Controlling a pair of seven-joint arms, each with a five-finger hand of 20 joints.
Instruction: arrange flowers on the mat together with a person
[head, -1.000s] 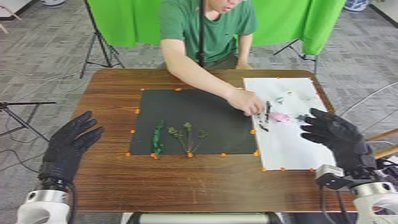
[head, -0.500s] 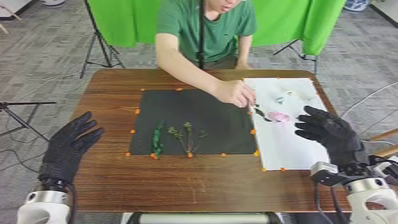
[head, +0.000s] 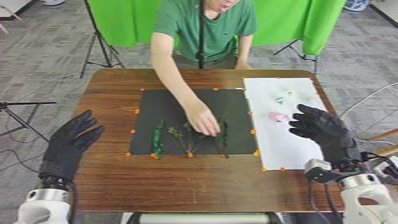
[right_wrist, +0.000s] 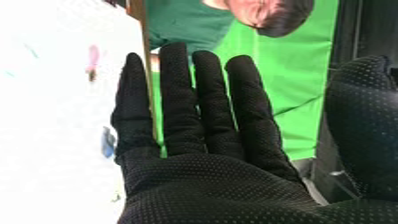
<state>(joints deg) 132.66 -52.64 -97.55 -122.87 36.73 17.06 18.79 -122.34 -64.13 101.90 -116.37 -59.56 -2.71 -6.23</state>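
Bearing stems, the black mat lies between the left robot hand and right robot hand, both wide.

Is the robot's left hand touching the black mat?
Apart. The head view shows a strip of table between the left hand and the black mat.

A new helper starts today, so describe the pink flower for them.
On the brown table, find the white sheet beside the black mat. The flower lies on the sheet's half nearer that mat, its pink setting it apart from pale pieces beyond.
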